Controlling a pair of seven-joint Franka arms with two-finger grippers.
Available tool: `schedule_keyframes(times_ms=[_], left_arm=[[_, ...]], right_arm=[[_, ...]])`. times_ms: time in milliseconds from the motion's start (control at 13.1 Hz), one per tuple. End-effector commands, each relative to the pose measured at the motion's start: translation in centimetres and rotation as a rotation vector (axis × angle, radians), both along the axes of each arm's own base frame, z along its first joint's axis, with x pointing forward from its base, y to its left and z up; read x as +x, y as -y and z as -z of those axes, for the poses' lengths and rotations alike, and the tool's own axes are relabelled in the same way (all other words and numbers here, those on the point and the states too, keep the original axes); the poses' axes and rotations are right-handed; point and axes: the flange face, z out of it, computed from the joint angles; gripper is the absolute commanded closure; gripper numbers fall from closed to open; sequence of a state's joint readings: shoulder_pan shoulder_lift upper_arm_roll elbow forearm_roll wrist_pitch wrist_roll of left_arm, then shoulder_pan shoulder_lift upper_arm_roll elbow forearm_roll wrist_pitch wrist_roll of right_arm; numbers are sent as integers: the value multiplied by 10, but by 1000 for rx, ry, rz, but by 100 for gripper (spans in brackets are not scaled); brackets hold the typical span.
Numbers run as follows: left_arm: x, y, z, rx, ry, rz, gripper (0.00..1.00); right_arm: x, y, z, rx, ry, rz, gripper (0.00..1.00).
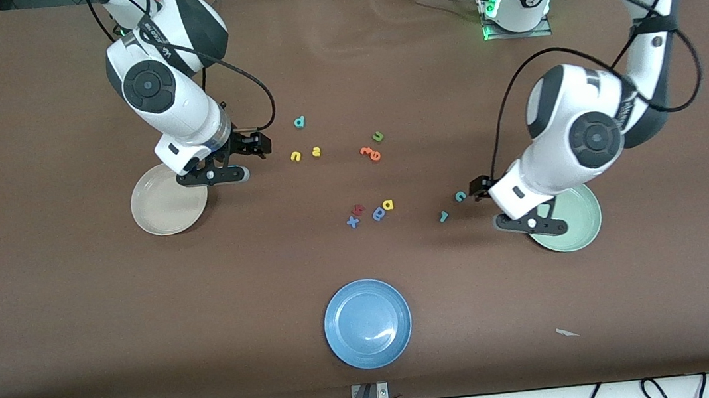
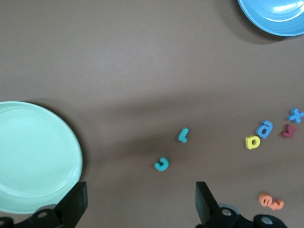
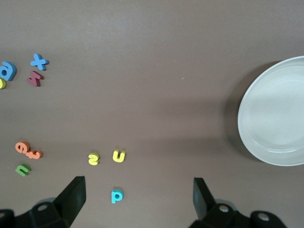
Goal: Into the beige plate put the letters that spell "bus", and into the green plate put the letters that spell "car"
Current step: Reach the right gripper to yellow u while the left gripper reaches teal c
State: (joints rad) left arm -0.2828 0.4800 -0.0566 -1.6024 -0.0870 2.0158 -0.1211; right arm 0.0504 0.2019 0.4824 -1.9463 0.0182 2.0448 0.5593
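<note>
Beige plate point(image 1: 168, 199) and green plate point(image 1: 567, 220) are sitting bare — all 12 letters are lying on the table between them. Left gripper point(image 2: 141, 198) over teal c point(image 1: 460, 196), right gripper point(image 3: 138, 195) over teal b point(image 1: 299, 122), are hanging spread wide, gripping nothing.

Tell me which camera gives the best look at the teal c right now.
The left wrist view: the teal c lies unobstructed between the open left end effector fingers. The front view shows it tiny, beside that arm. The right wrist view misses it.

Even, bright overhead light; soft shadows on the bench point(image 1: 71, 291); glare at the blue plate's point(image 1: 367, 324) 4 o'clock; sharp focus
</note>
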Motion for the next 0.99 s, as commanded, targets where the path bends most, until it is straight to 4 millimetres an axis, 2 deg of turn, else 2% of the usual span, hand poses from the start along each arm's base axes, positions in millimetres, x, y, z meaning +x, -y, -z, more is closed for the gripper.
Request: schedule_keyframes(times_ms=[0,76,153,229,382,534,687,916], left_arm=[[-22,30,31,-1,27,-30,0],[-28,38,46,-3,37,-30,0],[-35,44,61,-4,49,-27,0],[-42,45,79,-5,65,-25,0],[-56,40,111,17,128,13,0],[-62,38,128,34,146,42,1],[-65,36,142,55,134,65,4],[-70,39,169,55,126,71,10]], right_arm=[[2,6,4,0,4,-15,0],[-1,3,11,-3,-8,-20,0],[-9,-6,26,-4,-24,-34,0],[-18,-18,34,11,-3,-52,0],[-31,-23,64,34,22,-43,0],[-51,-41,98,17,60,-83,0],[-75,-38,129,24,137,-108,0],[-89,-43,156,52,125,-130,0]])
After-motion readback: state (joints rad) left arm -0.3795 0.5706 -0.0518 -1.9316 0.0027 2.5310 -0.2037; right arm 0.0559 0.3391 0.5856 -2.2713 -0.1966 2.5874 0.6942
